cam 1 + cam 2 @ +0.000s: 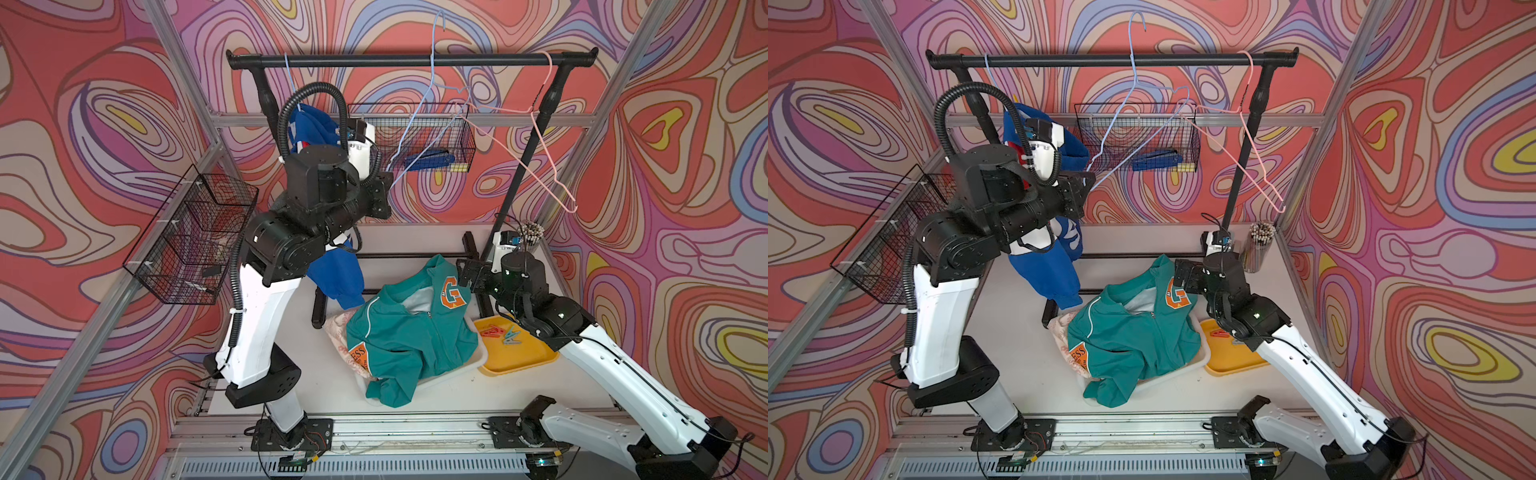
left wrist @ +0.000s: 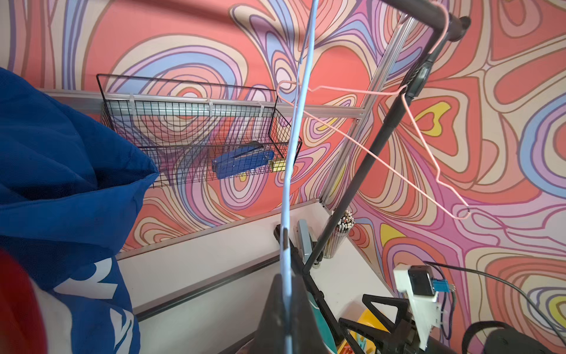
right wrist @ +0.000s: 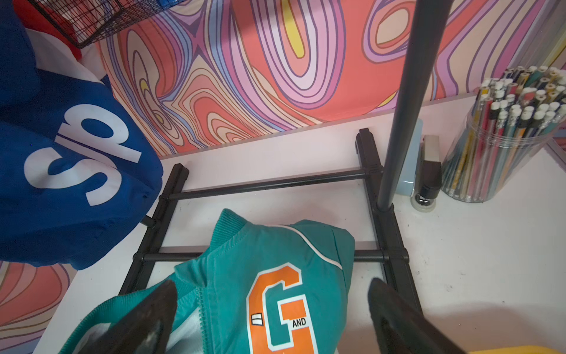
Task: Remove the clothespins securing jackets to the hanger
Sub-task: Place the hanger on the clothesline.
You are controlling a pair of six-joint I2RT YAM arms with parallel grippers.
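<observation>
Room is tightest at the back, where the black rack (image 1: 524, 166) stands with its rail (image 1: 415, 60) near the rear wall and its feet on the white table (image 1: 478, 397); the front strip of the table lies bare. Left fingers (image 2: 269, 315) are clenched on the lower end of a light blue wire hanger (image 2: 286, 187) — its hook stands above the rail, not on it. A pink hanger (image 2: 413, 184) hangs at the rail's right end. Right fingers (image 3: 147, 321) are released and spread wide, low over the teal jacket (image 1: 411, 345) by its orange G patch (image 3: 260, 306), grasping nothing. That jacket, smooth with a ribbed collar, lies crumpled in a white tray (image 1: 457, 368) on top of a pink-and-cream jacket (image 1: 338, 328). Just beside it, a yellow tray (image 1: 519, 361) holds the clothespins (image 1: 500, 332) — red-orange and teal, in a loose heap. The blue jacket (image 1: 336, 274), soft with white letters, hangs at the rail's left end behind the left arm (image 1: 266, 316), which hides its middle. A wire basket (image 1: 465, 137) on the rear wall holds a blue stapler (image 1: 428, 160); a second basket (image 1: 191, 237) hangs on the left wall, its contents unclear. A clear jar (image 3: 477, 171) packed with pencils (image 3: 520, 101) stands in the far right corner.
</observation>
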